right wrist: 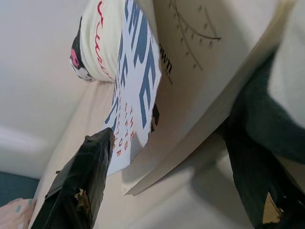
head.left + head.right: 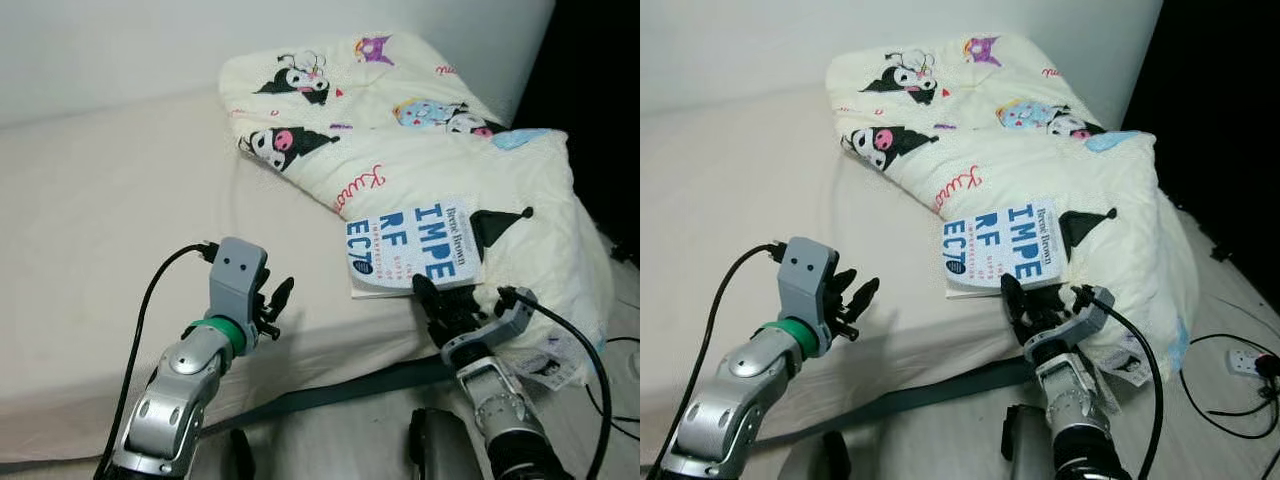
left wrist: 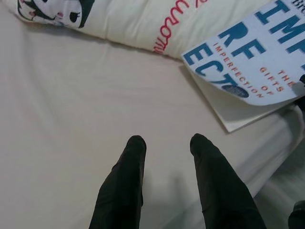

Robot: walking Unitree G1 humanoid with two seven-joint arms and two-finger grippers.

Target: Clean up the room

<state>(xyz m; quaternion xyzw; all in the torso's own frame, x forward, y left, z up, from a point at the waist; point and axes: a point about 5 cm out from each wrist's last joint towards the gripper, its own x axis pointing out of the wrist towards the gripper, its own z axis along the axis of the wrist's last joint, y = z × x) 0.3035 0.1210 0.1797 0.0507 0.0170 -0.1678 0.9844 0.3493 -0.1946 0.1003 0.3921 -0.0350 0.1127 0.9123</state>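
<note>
One book [image 2: 415,246] lies near the edge of the bed [image 2: 90,230], half on the mattress and half leaning on the cream blanket [image 2: 420,140] with cartoon prints. Its white and blue cover is lifted a little from the pages. The right gripper [image 2: 437,297] is at the near edge of this book. In the right wrist view one black finger [image 1: 83,181] is on the cover side and the other is on the far side of the book's edge, so the jaws stand apart around it and are not yet pressed on it. The left gripper [image 2: 272,305] hovers over the bare sheet, well apart from the book, and its two fingers [image 3: 125,183] are open with a gap between them. I judge that the step in hand is picking up the book, as a part of tidying the room. The next move probably calls for closing the right fingers on the whole book, not only on the loose cover, because the cover alone can bend or slip. After that the book must be lifted clear of the blanket.
</note>
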